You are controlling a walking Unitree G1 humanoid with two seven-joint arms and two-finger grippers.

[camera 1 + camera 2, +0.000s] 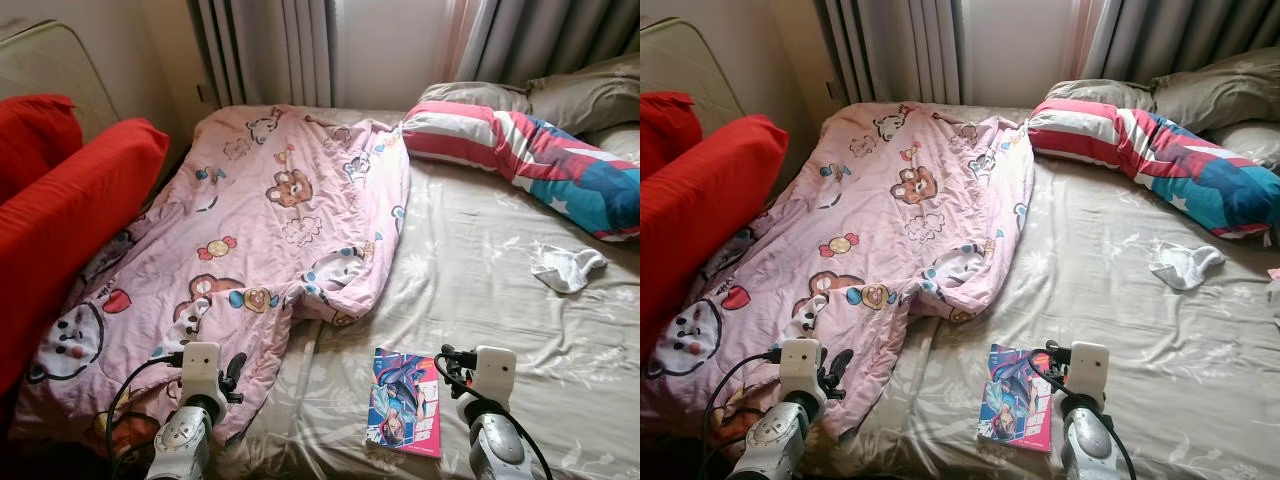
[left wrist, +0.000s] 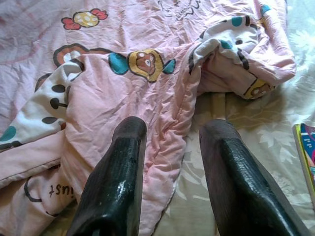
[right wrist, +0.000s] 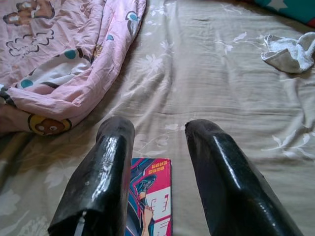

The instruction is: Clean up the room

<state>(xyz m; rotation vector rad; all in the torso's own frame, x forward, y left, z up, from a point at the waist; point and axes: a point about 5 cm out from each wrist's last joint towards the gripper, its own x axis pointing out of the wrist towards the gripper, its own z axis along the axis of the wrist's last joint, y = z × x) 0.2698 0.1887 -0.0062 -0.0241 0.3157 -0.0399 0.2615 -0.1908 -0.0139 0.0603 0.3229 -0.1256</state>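
A bed (image 1: 480,290) with a beige flowered sheet takes most of the room, with grey curtains (image 1: 270,50) behind it at the window. On the bed I count one pink quilt (image 1: 250,250) with cartoon bears and candies, lying crumpled over the robot's left half; one striped long pillow (image 1: 520,155) in red, white and blue near the head; two grey pillows (image 1: 560,95) behind it; one white sock (image 1: 566,268) alone on the sheet on the right; one colourful book (image 1: 405,402) flat near the front edge. Two red cushions (image 1: 60,210) stand beside the bed on the left.

The left gripper (image 2: 170,172) is stretched forward well above the front part of the quilt; its two black fingers are apart and hold nothing. The right gripper (image 3: 157,167) is stretched forward well above the book, which lies between and below its fingers; these are also spread and grip nothing.
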